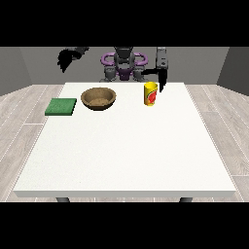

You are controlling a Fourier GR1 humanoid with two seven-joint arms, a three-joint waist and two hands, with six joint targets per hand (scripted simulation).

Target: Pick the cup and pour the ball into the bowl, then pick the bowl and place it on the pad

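I am seeing the cup (151,93) standing upright on the far part of the tabletop (126,155), toward the view's right. It is yellow with a red patch on its side, and its mouth is facing up; I cannot make out the ball inside it from here. The robot hand at the view's right (162,78) is hanging just behind and beside the cup, its dark fingers pointing down toward the tabletop, close to the cup's far edge. I cannot tell whether it is touching the cup, and I cannot tell how far its fingers are spread; nothing is showing as held.

To the view's left of the cup, the bowl (98,98) is sitting upright on the tabletop, brown and shallow, well apart from the cup. Farther left, the green pad (61,106) is lying flat near the tabletop's left edge, just beside the bowl but not touching it.

The robot hand at the view's left (64,58) is hovering high above the far left corner, away from everything, fingers drooping downward and holding nothing; whether they are curled I cannot tell.
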